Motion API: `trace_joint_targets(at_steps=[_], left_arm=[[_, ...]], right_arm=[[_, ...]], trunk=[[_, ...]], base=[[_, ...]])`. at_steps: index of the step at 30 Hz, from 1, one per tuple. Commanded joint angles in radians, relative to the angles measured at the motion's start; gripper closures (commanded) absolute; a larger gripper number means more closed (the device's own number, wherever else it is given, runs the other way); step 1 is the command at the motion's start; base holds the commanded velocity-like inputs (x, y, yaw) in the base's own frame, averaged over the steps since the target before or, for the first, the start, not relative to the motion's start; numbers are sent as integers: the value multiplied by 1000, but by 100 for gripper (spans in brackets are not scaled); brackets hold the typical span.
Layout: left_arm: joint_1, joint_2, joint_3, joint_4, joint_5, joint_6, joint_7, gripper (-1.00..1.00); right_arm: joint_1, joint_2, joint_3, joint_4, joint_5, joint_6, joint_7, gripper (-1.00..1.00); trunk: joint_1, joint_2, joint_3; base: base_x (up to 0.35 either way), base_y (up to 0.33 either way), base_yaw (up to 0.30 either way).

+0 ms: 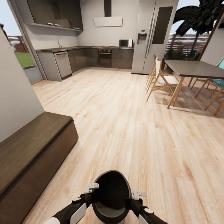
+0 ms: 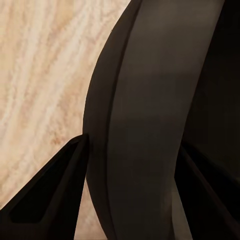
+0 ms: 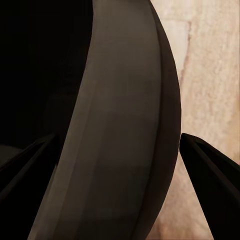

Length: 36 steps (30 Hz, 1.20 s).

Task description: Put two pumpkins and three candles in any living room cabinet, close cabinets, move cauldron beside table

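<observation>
The squat black round cauldron [image 1: 112, 196] hangs low in the head view, carried between both arms above the pale wood-plank floor [image 1: 130, 130], its wide dark mouth facing up. The left claw [image 1: 92, 187] grips the pot's rim on one side and the right claw [image 1: 138, 194] grips the rim on the other. In the left wrist view the dark fingers [image 2: 47, 200] straddle the curved black wall of the cauldron [image 2: 140, 125], one outside and one inside it, narrowed onto the rim. The right wrist view shows the same: dark fingers [image 3: 210, 175] set either side of the cauldron wall [image 3: 120, 130], with plank floor [image 3: 205, 65] beyond.

To the robot's left runs the long, low dark-brown wooden cabinet [image 1: 34, 155] against a plain light wall [image 1: 15, 90]; its front looks closed and its top is bare.

Ahead the floor stretches open to a kitchen: grey lower units [image 1: 90, 57] with a dark worktop [image 1: 71, 48], a steel dishwasher front [image 1: 63, 63], a built-in oven [image 1: 105, 56], a small microwave [image 1: 125, 43], a white extractor hood [image 1: 108, 21], dark wall cupboards [image 1: 56, 14] and a tall steel fridge [image 1: 152, 34]. To the right stands a dark-topped dining table on light wooden legs [image 1: 193, 69], well apart from the cauldron, with light wooden chairs [image 1: 160, 77] beside it and teal-seated chairs [image 1: 214, 84] at its far side. A dark palm [image 1: 199, 15] shows outside.
</observation>
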Motion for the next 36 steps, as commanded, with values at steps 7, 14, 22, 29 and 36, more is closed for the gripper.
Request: trace_joint_targets(at_steps=[7, 14, 22, 29, 36], left_arm=[[-1, 3, -3, 2, 8, 3, 11, 100], [-1, 4, 0, 0, 6, 5, 15, 100], [-1, 3, 3, 0, 7, 10, 16, 100], [-1, 3, 3, 0, 9, 13, 16, 100], [-1, 3, 3, 0, 9, 14, 15, 100]], right_arm=[[-1, -1, 4, 0, -8, -14, 9, 100], [-2, -2, 5, -1, -8, -14, 12, 100], [-2, -1, 5, -1, -8, -14, 12, 100], [-2, -3, 4, -12, -8, -14, 12, 100], [-1, -4, 3, -24, -8, -13, 12, 100]], trunk=[[-27, 49, 21], [-54, 98, 43], [-85, 154, 68], [-112, 203, 91], [-138, 252, 118]], base=[[0, 0, 0], [0, 0, 0], [0, 0, 0], [-1, 0, -23], [-90, 0, -200]])
